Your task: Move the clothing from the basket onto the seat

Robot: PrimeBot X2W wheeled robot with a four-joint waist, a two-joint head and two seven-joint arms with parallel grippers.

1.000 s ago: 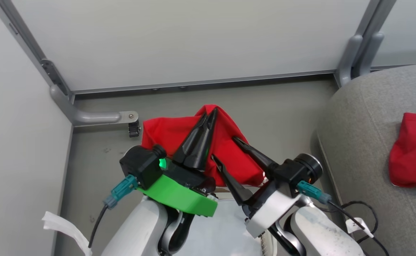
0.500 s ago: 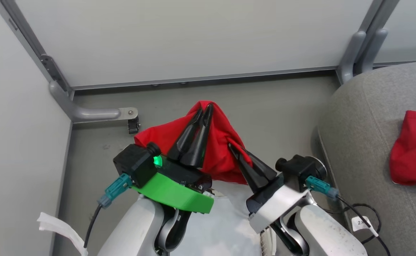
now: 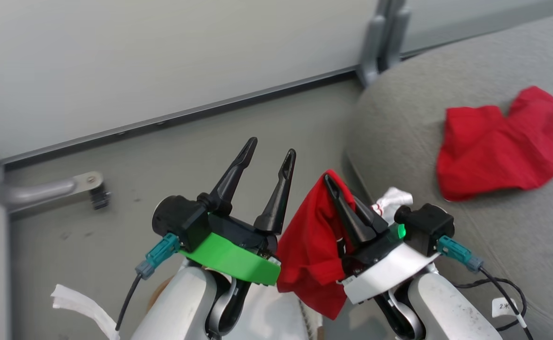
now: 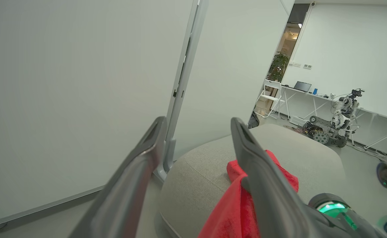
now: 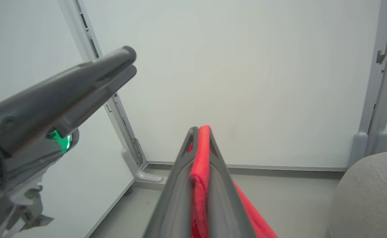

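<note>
Dangling a red garment [image 3: 311,245] from our clamped right gripper [image 3: 334,188] just beside the seat [image 3: 413,127], left gripper [image 3: 272,147] spread empty, we risk a thin pinch slipping and dropping it onto the floor [image 3: 163,165].

On my left wrist feed, the left end effector [image 4: 197,127] holds its two dark fingers [image 4: 127,198] spread wide, with nothing between them. Behind them I see pale partition panels [image 4: 64,99] joined by a grey post [image 4: 183,76]. The grey seat [image 4: 312,152] bulges in from the right, and red clothing [image 4: 284,180] lies on it, partly hidden by one finger. More red fabric [image 4: 229,211] hangs in the foreground; I cannot tell where one piece ends. Far off stand a white chair [image 4: 273,89] and another robot [image 4: 340,109].
</note>
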